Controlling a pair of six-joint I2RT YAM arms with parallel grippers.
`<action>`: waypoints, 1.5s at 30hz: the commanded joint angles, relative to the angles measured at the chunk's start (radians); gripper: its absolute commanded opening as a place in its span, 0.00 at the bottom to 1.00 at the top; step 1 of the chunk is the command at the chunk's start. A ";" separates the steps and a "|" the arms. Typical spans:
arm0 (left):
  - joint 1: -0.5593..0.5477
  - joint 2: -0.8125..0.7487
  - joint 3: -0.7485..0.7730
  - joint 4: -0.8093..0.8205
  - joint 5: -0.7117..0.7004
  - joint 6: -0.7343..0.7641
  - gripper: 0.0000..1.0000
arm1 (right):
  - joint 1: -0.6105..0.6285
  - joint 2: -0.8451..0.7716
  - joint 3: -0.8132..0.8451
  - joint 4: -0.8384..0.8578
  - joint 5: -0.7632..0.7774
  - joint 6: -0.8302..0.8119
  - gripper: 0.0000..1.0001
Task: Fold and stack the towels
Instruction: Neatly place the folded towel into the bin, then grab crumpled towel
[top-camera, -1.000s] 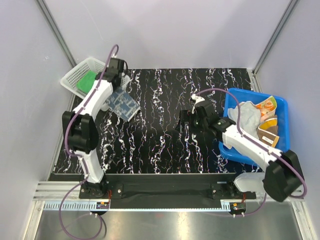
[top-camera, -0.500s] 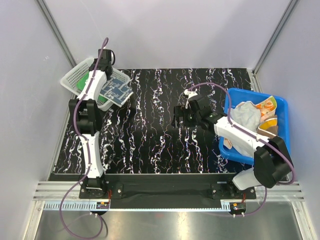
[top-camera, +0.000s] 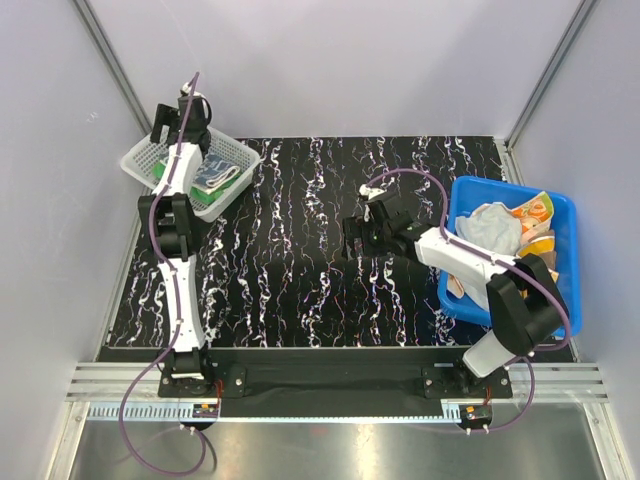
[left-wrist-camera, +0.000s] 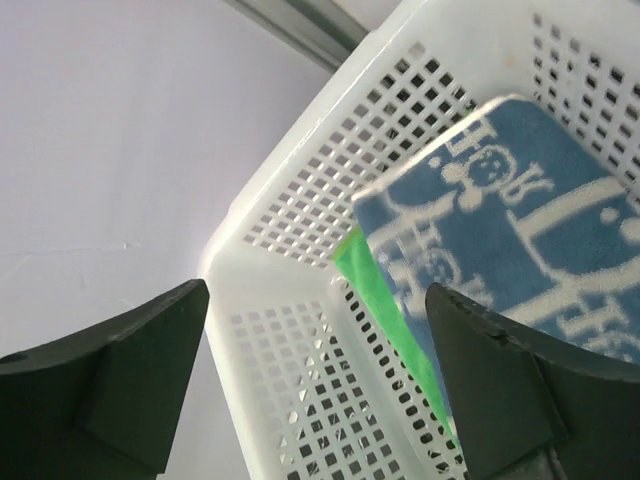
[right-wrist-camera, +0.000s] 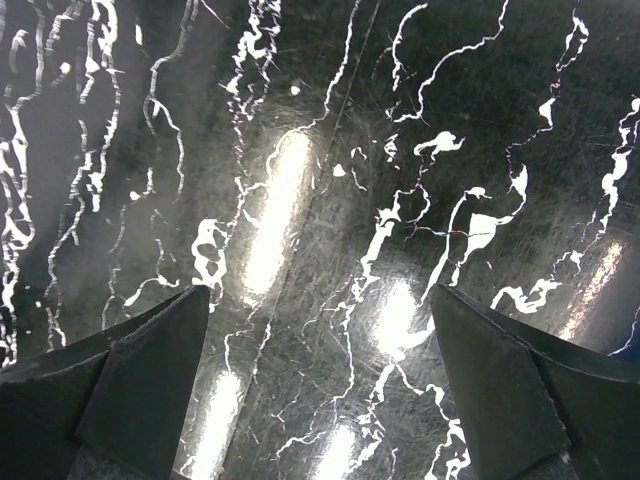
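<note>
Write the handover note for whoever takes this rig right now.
Left gripper: open, empty, above the white mesh basket.
Right gripper: open, empty, low over the bare middle of the table.
Done: the navy patterned towel lies flat on the green towel inside the basket, two stacked.
Left: the blue tub holds a crumpled pale grey towel, an orange printed towel and a yellow and brown towel. Whether more lie beneath cannot be told. Each needs folding and stacking.
</note>
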 joint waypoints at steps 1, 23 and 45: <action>-0.026 -0.059 -0.009 0.102 -0.081 -0.042 0.99 | 0.001 -0.003 0.070 -0.009 0.037 -0.023 1.00; -0.683 -1.169 -0.999 -0.165 0.623 -0.680 0.99 | -0.644 -0.078 0.334 -0.394 0.441 0.117 1.00; -0.684 -1.242 -1.188 -0.057 0.721 -0.664 0.99 | -1.009 0.146 0.191 -0.244 0.336 -0.009 0.15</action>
